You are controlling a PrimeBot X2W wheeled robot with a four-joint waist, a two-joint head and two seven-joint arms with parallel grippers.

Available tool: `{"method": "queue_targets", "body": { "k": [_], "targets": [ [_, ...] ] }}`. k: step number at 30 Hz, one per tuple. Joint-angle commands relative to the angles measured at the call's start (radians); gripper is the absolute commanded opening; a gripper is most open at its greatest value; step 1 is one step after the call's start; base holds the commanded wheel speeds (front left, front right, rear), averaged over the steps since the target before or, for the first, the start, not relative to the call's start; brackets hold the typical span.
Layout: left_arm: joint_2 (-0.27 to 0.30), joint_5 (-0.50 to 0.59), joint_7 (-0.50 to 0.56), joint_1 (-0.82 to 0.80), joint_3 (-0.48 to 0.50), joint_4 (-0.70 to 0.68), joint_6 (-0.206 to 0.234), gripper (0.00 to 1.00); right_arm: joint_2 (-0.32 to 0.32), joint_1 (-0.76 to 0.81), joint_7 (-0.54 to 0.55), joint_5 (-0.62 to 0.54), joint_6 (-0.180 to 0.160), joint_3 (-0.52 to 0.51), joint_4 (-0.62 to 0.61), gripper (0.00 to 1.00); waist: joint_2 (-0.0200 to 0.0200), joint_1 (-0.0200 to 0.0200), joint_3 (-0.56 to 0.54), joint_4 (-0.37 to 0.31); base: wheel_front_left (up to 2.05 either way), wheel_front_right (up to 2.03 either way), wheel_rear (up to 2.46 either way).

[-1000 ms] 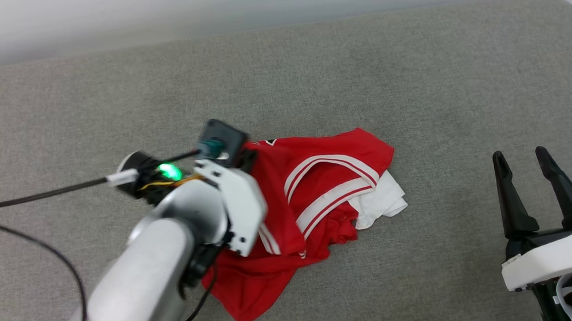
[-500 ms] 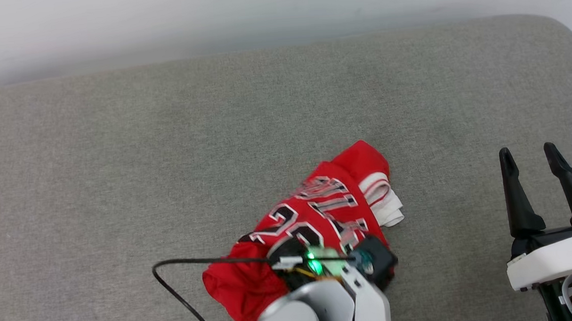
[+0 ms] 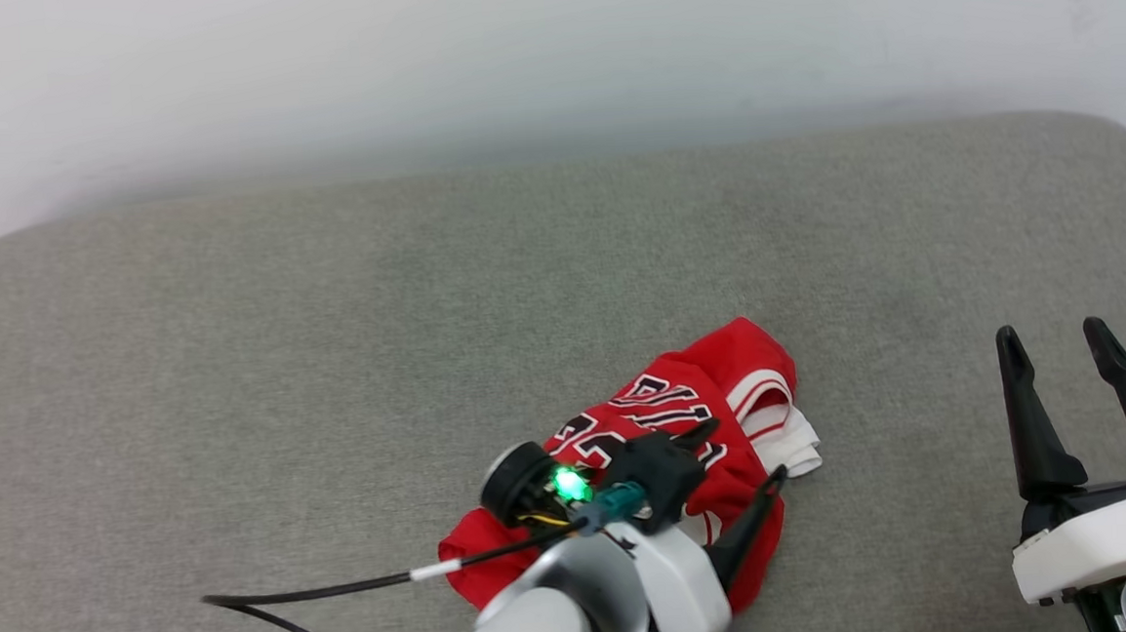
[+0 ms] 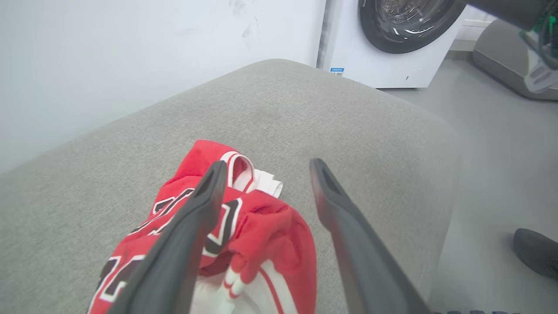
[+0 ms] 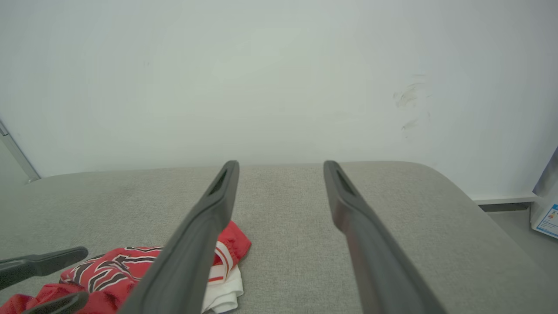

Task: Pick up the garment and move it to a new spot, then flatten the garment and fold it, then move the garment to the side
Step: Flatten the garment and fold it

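Compared to a second ago, the garment (image 3: 741, 354) is sitting in a much tighter heap with its printed side facing up instead of the striped trim. The left gripper (image 3: 743, 454) is now hanging over its near right edge rather than its left side. The head camera has tilted too, so part of that shift is just the view.

The left gripper's fingers are spread wide with nothing pinched between them. I'm guessing it's done dropping the shirt at the new spot. The right gripper (image 3: 1053, 330) is waiting well off to the right, also spread and empty, probably staying clear until the flattening needs both arms. The heap is lying on the grey cushion (image 3: 330, 350), toward the front and right of middle.

For text, the lettering (image 3: 662, 410) is showing black block characters with white outlines, but it's too rumpled to read properly. The washing machine (image 4: 392, 43) is wearing a small blue sticker (image 4: 336, 70), which is too tiny to make out.
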Motion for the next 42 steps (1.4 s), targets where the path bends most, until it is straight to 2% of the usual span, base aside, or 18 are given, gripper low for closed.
{"method": "queue_targets", "body": {
  "k": [1,5,8,12,16,24,25,26,27,32,34,38,42],
  "targets": [
    [0.018,-0.007,-0.004,0.019,0.015,-0.021,0.013,1.0,-0.001,0.017,0.005,-0.004,0.0,-0.004,-0.006,1.0,-0.0001,0.0,-0.027,0.022,0.0,0.0,0.0],
    [0.07,-0.021,0.039,0.039,0.042,-0.079,0.039,1.0,0.0,0.035,0.01,0.0,0.0,-0.008,-0.014,1.0,-0.0001,0.0,-0.047,0.037,0.0,0.0,0.0],
    [0.117,-0.04,0.117,0.047,0.044,-0.121,0.038,1.0,0.0,0.04,0.015,0.004,0.0,-0.011,-0.018,1.0,-0.0001,0.0,-0.053,0.042,0.0,0.0,0.0],
    [0.182,-0.062,0.243,0.029,0.028,-0.167,0.007,1.0,0.001,0.041,0.015,0.004,0.0,-0.008,-0.023,1.0,-0.0001,0.0,-0.035,0.04,0.0,0.0,0.0],
    [0.22,-0.072,0.356,-0.012,-0.005,-0.186,-0.03,1.0,0.001,0.02,0.009,0.001,0.0,0.0,-0.029,1.0,-0.0001,0.0,0.004,0.025,0.0,0.0,0.0],
    [0.233,-0.036,0.449,-0.113,-0.087,-0.122,-0.075,1.0,0.001,-0.02,-0.005,-0.002,0.0,0.014,-0.02,1.0,-0.0001,0.0,0.077,-0.008,0.0,0.0,0.0],
    [0.235,-0.033,0.457,-0.123,-0.097,-0.106,-0.078,0.97,0.001,-0.021,-0.007,-0.002,0.0,0.015,-0.016,1.0,-0.0001,0.0,0.081,-0.011,0.0,0.0,0.0],
    [0.235,-0.033,0.463,-0.13,-0.104,-0.093,-0.08,0.42,0.001,-0.024,-0.008,-0.002,0.0,0.016,-0.014,1.0,-0.0001,0.0,0.084,-0.014,0.0,0.0,0.0],
    [0.235,-0.032,0.465,-0.14,-0.114,-0.085,-0.084,0.0,0.001,-0.028,-0.011,-0.002,0.0,0.016,-0.012,1.0,-0.0001,0.0,0.086,-0.015,0.0,0.0,0.0],
    [0.236,-0.057,0.436,-0.159,-0.111,-0.087,-0.088,0.0,0.002,-0.027,-0.017,-0.001,0.0,0.009,0.0,1.0,-0.0001,0.0,0.084,-0.016,0.0,0.0,0.0],
    [0.241,-0.065,0.414,-0.153,-0.09,-0.108,-0.069,0.0,0.002,-0.019,-0.018,0.001,0.0,0.003,0.003,1.0,-0.0001,0.0,0.078,-0.008,0.0,0.0,0.0],
    [0.276,-0.082,0.389,-0.123,-0.031,-0.178,-0.009,0.0,0.002,-0.006,-0.017,0.005,0.0,-0.011,0.008,1.0,-0.0001,0.0,0.062,0.014,0.0,0.0,0.0],
    [0.348,-0.085,0.387,-0.098,0.047,-0.269,0.074,0.0,0.003,0.0,-0.011,0.008,0.0,-0.017,0.006,1.0,-0.0001,0.0,0.052,0.034,0.0,0.0,0.0]
  ]
}}
